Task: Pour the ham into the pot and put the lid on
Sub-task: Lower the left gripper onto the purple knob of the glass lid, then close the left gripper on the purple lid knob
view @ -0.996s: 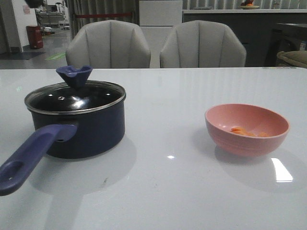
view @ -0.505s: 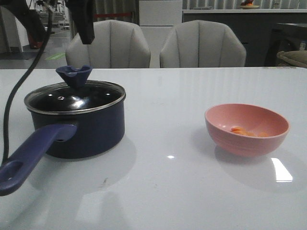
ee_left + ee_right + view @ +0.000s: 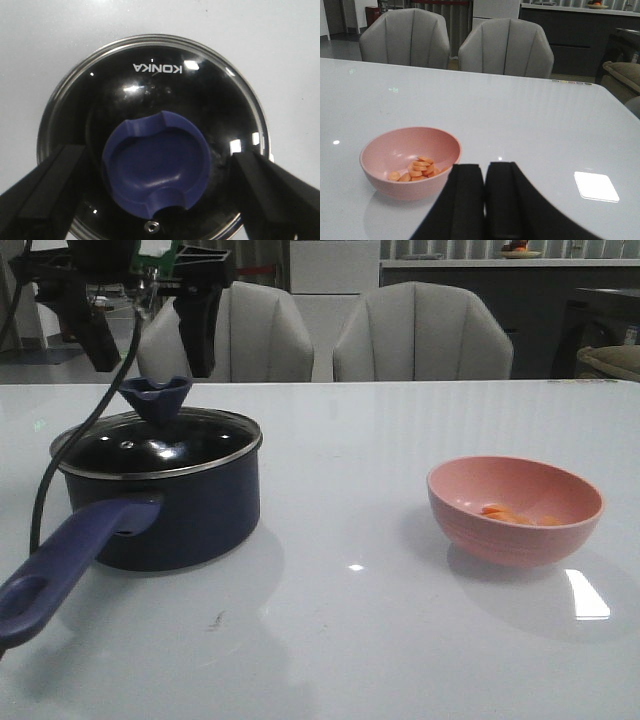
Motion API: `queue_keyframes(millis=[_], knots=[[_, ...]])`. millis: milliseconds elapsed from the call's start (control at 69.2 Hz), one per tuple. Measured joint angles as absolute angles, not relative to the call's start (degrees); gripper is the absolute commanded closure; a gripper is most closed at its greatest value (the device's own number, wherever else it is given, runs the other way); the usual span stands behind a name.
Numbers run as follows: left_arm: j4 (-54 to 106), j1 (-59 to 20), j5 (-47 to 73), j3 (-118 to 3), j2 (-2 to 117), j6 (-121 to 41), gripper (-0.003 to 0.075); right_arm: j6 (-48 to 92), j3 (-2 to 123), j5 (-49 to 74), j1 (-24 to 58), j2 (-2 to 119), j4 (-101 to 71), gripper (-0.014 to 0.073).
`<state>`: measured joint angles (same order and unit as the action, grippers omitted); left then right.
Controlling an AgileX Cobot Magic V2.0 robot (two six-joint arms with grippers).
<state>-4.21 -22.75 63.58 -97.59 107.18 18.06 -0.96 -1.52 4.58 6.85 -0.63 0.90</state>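
Overhead, the left tool (image 3: 146,340) hangs with its two black fingers (image 3: 42,195) spread wide, one on either side of the blue knob (image 3: 157,167) and touching neither it nor the glass of the lid (image 3: 150,75). It grips nothing. The lid sits closed on the pot (image 3: 190,510), whose long handle (image 3: 70,560) reaches toward the near left edge of the worktop (image 3: 340,640). Half a second earlier this tool stood higher, only its fingertips entering at the top of the front view; now it has dropped so that the fingers flank the knob from just above. The right tool (image 3: 484,200) has its fingers pressed together, holding nothing, above the near side of the worktop, well short of the pink bowl (image 3: 410,162). The ham (image 3: 417,169) lies in the bottom of that bowl, unmoved. Pot and bowl stand well apart, with bare worktop between them and in front. Two grey chairs (image 3: 330,335) stand beyond the far edge.
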Motion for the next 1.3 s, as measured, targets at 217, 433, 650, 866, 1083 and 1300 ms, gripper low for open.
queue_keyframes(millis=[217, 433, 650, 866, 1083, 1300], knots=[[-4.21, -22.75, 63.65, -97.82, 109.74, 19.26, 0.0101, -0.96, -1.52, 4.58, 6.85, -0.63, 0.9, 0.0433], [-4.21, -22.75, 63.65, -98.3, 111.17, 19.6, 0.0146, -0.96, -1.52, 4.58, 6.85, -0.63, 0.9, 0.0433], [-4.43, -22.75, 63.78, -98.3, 111.17, 19.64, 0.0303, -0.96, -1.52, 4.58, 6.85, -0.63, 0.9, 0.0433], [-4.52, -22.75, 63.9, -98.43, 111.17, 19.73, 0.0314, -0.96, -1.52, 4.58, 6.85, -0.63, 0.9, 0.0433], [-4.52, -22.75, 63.9, -98.43, 111.17, 19.73, 0.0315, -0.96, -1.52, 4.58, 6.85, -0.63, 0.9, 0.0433], [-4.55, -22.75, 64.03, -98.43, 111.17, 19.86, 0.0324, -0.96, -1.52, 4.58, 6.85, -0.63, 0.9, 0.0433]])
